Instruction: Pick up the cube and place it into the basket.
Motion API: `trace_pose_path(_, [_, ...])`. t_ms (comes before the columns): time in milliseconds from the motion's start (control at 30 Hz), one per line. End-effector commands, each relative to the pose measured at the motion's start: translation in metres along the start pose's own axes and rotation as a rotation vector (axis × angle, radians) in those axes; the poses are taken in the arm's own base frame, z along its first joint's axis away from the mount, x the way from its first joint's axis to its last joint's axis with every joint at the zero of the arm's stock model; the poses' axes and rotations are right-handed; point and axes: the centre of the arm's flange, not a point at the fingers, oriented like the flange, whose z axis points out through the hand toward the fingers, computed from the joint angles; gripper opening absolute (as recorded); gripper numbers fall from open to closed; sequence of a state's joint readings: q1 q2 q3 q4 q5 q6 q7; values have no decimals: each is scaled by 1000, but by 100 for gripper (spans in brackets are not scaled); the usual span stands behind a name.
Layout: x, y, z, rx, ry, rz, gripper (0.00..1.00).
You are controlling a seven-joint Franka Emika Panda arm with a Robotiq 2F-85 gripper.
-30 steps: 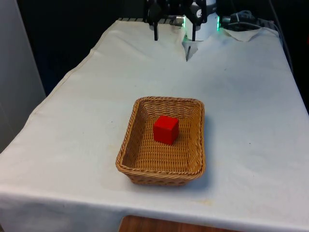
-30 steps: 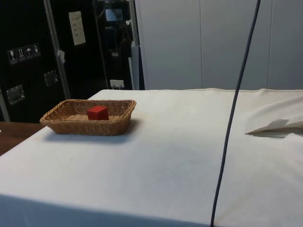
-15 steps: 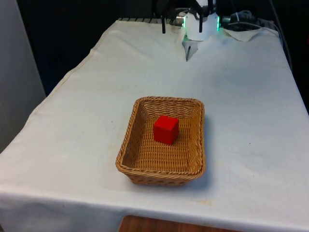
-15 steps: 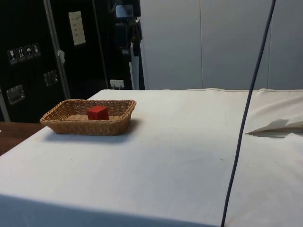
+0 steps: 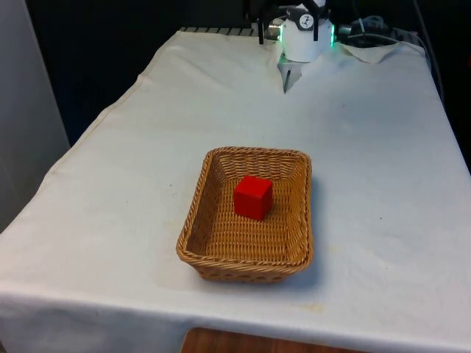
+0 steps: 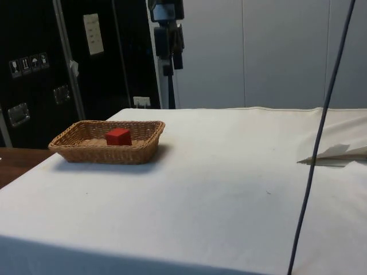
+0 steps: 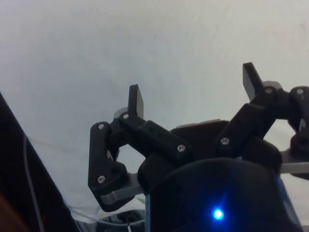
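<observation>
A red cube [image 5: 253,197] rests inside the woven wicker basket [image 5: 193,215] near the table's front edge. From the side, the cube [image 6: 118,137] sits low in the basket [image 6: 103,153], just topping its rim. My gripper [image 5: 288,31] hangs high over the middle of the table, just beyond the basket. In the side view the gripper [image 6: 170,54] is far above the cloth, just right of the basket. In the wrist view the gripper [image 7: 193,89] is open, and its black fingers [image 7: 136,99] are spread wide with nothing but white cloth between them.
The cloth has a raised fold [image 5: 287,73] at the far end, also a pointed fold [image 6: 332,154] in the side view. A dark cable [image 6: 318,143] hangs across the side view's right. Bare cloth [image 5: 368,169] lies around the basket.
The gripper has risen and drawn back toward the table's far end, staying open. The cube and basket have not moved.
</observation>
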State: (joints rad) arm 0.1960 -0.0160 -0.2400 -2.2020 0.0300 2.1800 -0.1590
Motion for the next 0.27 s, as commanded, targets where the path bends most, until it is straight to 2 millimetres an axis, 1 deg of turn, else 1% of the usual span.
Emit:
trace_pose_path(0, [-5, -3, -1, -5, 5, 0, 100])
trace_pose_path(167, [-18, -8, 0, 4, -2, -4, 100])
trace_pose_path(233, [-17, -7, 1, 13, -8, -7, 100])
